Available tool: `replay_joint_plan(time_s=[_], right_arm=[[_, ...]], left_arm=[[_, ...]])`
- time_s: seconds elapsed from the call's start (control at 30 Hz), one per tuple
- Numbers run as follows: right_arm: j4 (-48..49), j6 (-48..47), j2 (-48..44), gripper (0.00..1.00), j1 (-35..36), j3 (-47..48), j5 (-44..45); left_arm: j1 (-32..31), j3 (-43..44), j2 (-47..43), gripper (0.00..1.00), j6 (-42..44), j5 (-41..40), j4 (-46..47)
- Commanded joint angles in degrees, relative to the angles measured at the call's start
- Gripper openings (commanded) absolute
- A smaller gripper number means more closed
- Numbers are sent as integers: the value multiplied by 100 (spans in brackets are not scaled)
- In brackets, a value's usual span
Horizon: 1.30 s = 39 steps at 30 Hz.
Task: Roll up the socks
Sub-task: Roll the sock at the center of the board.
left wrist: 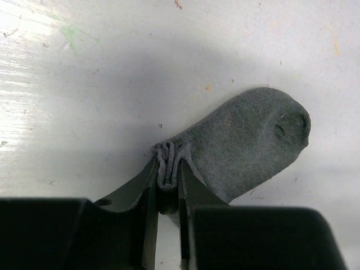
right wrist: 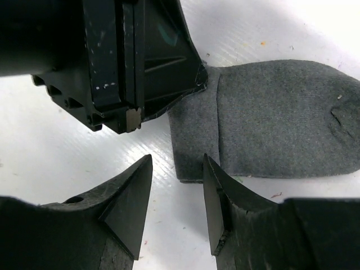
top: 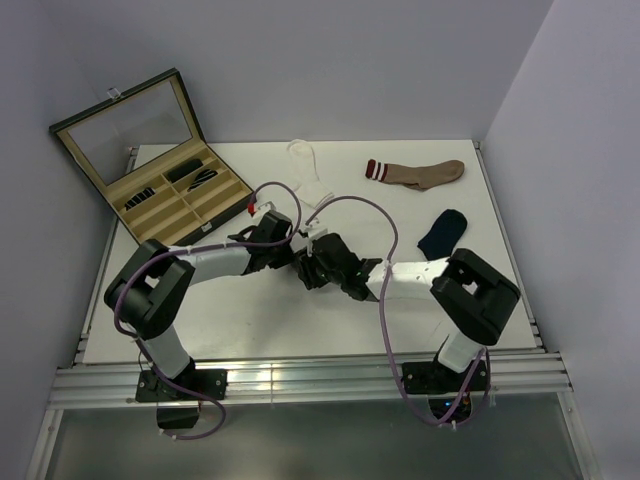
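Four socks: navy sock (top: 441,233), white sock (top: 302,158), tan sock (top: 420,174), grey sock (left wrist: 247,140) clamped in left jaws; right jaws apart.

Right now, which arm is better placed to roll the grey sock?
Left, probably: the left pincer is shut on the folded cuff of the grey sock; the right pincer stands open beside it.

**Dark grey sock** (left wrist: 247,140): matt knitted cloth, showing a fine fuzzy nap and bunching into ribbed folds at the cuff.
**Table top** (left wrist: 84,73): smooth white surface, gleaming faintly and carrying scuffs and coloured specks.
**Fingers** (right wrist: 126,208) of the right gripper (right wrist: 177,166): black plastic, looking matt and grainy.
**Left gripper** (left wrist: 169,169): smoother black plastic, catching light.
**Front rail** (top: 300,385): bare metal, shining brightly.
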Motion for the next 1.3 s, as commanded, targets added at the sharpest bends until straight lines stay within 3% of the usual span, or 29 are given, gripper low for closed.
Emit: replay_joint_plan(time_s=[0.0,0.23,0.4,0.5,0.53,0.57,0.63,0.67,0.73,0.77,0.8,0.83,0.87,0.97,1.13,1.27], right_arm=[[385,-373,184,49,111,30,365],[-54,-479,615,49,296,364,514],[-564,-312,923,43,322,567,936],[-916,-242,1124,30,314,707,1235],[-977,-224,1143,16,288,717,1227],[-969,-207,1151,9,270,691,1166],[-917,-162,1029,0,156,594,876],[-882,-154,968,0,103,568,779],[-820,-57,819,0,-89,497,262],[-776,39,765,0,-169,427,25],[-724,109,721,0,-379,392,-552],[-619,171,703,0,-485,365,-810],[-557,311,703,0,-599,313,-1126],[-118,732,686,0,-1074,111,-2286],[812,1506,843,0,-1689,-136,-3841],[1938,2690,1325,0,-2304,-408,-4852]], left_arm=[[-34,176,143,0,-68,-26,-192],[-34,255,152,1,-156,-26,-323],[-25,281,117,4,-287,53,-359],[-17,290,82,9,-375,62,-403],[-17,290,56,10,-402,62,-411],[-8,281,38,15,-428,54,-420],[18,255,-15,20,-533,-8,-464],[27,194,-102,25,-569,-34,-473],[80,54,-269,34,-718,-104,-421],[97,1,-331,48,-779,-105,-386],[141,-87,-418,54,-797,-79,-272],[168,-114,-454,66,-789,-52,-219],[185,-123,-480,70,-797,-26,-201],[247,-149,-542,78,-771,9,-166],[256,-342,-726,79,-754,158,246],[256,-465,-736,79,-587,439,642]])
